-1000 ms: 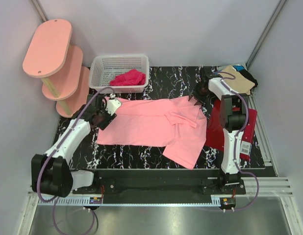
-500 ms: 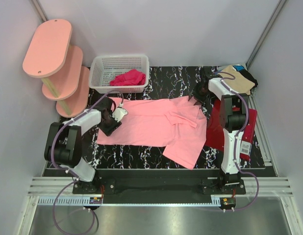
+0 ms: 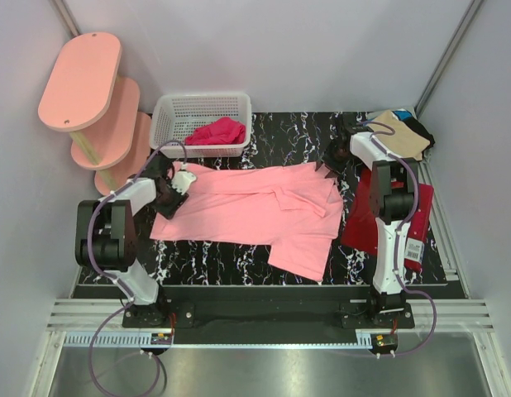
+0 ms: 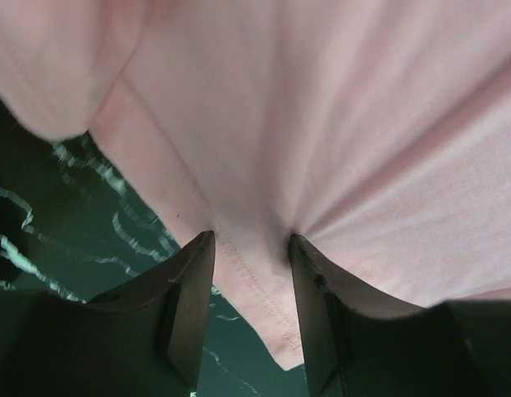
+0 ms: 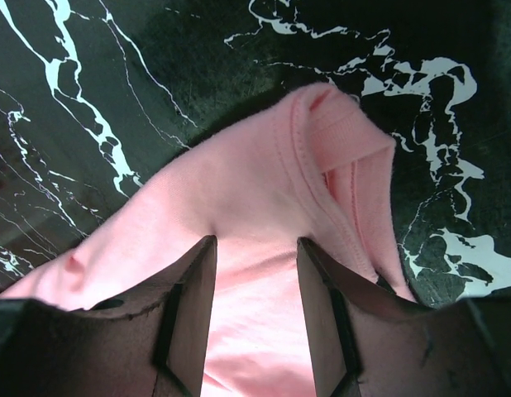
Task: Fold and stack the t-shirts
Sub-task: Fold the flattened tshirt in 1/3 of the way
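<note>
Your left gripper (image 4: 251,308) has swung in and drawn back toward its own side over the last second. The large salmon-pink soft cloth t-shirt (image 3: 255,211) has slid that way with it, loose lower flap included. The left fingers (image 4: 192,306) are part open, pressing on the cloth near the shirt's hemmed corner, and creases fan out from the tips. Your right gripper (image 5: 255,314) has barely moved. Its fingers (image 5: 188,310) are apart, resting on the cloth near the opposite far corner, with the cloth lifted off the black white-veined table (image 3: 280,136) just past the tips.

The shirt lies spread between the two pairs of fingers, so you seem to be drawing its far edge taut. The far side is already folded in over the body.

Just beyond the left fingers stands a white plastic mesh basket (image 3: 169,124) holding a crumpled crimson garment (image 3: 216,132); mind it if you lift. Outward of them is a pink three-tier rounded shelf (image 3: 82,83).

Behind the right fingers, under that arm, lies a dark red shirt with a white tag (image 3: 363,227). A tan shirt (image 3: 398,136) and a black shirt (image 3: 422,132) are heaped beyond. Near the right fingers a sleeve lies doubled over the shirt body.
</note>
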Robot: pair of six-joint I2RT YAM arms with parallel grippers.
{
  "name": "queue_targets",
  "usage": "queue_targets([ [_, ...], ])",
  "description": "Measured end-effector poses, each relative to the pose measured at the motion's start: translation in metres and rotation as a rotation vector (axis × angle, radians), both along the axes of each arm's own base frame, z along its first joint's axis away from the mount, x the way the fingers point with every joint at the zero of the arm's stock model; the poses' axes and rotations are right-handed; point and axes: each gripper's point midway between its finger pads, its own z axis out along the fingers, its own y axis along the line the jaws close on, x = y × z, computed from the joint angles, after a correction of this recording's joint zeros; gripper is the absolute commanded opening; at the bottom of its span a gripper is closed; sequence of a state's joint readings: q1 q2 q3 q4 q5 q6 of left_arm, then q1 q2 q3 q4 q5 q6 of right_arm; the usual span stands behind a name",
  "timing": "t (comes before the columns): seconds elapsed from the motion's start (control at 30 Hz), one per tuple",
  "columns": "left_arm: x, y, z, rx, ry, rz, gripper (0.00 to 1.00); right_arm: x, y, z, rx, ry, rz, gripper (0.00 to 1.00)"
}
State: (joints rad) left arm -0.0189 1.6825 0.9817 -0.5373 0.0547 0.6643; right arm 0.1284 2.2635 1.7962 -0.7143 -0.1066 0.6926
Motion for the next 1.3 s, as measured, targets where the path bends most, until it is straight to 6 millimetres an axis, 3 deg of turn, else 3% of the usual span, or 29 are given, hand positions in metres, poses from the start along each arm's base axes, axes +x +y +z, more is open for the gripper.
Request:
queue_targets([
  [0.13, -0.008, 0.028, 0.000, 0.015, -0.016, 0.046, 0.45, -0.001, 0.001, 0.000, 0.000, 0.001, 0.002, 0.52],
  [0.27, -0.016, 0.034, 0.001, 0.023, -0.012, 0.040, 0.45, -0.001, 0.004, 0.001, 0.006, 0.002, 0.009, 0.56],
  [0.43, -0.023, 0.026, 0.001, 0.017, 0.017, 0.019, 0.45, 0.005, 0.016, 0.008, 0.054, -0.003, 0.037, 0.64],
  [0.63, -0.034, -0.004, 0.008, -0.015, 0.082, -0.033, 0.46, 0.018, 0.052, 0.057, 0.058, -0.115, 0.137, 0.68],
  [0.7, -0.029, -0.015, 0.017, -0.040, 0.072, -0.050, 0.46, 0.004, 0.066, 0.078, 0.028, -0.150, 0.172, 0.68],
  [0.8, -0.020, -0.019, 0.032, -0.056, 0.035, -0.045, 0.46, -0.033, 0.078, 0.115, -0.008, -0.204, 0.213, 0.67],
  [0.93, -0.021, -0.019, 0.041, -0.058, 0.015, -0.043, 0.46, -0.094, 0.070, 0.146, -0.012, -0.246, 0.232, 0.66],
  [1.0, -0.022, -0.018, 0.042, -0.057, 0.016, -0.042, 0.46, -0.125, 0.059, 0.140, -0.019, -0.221, 0.227, 0.66],
  [1.13, -0.013, -0.018, 0.054, -0.056, 0.012, -0.041, 0.45, -0.173, 0.050, 0.084, -0.049, -0.074, 0.239, 0.66],
  [1.23, 0.021, -0.020, 0.073, -0.062, -0.050, -0.032, 0.45, -0.204, 0.046, 0.040, -0.078, 0.069, 0.256, 0.66],
  [1.3, 0.049, -0.022, 0.086, -0.069, -0.099, -0.021, 0.45, -0.211, 0.045, 0.025, -0.088, 0.121, 0.262, 0.65],
])
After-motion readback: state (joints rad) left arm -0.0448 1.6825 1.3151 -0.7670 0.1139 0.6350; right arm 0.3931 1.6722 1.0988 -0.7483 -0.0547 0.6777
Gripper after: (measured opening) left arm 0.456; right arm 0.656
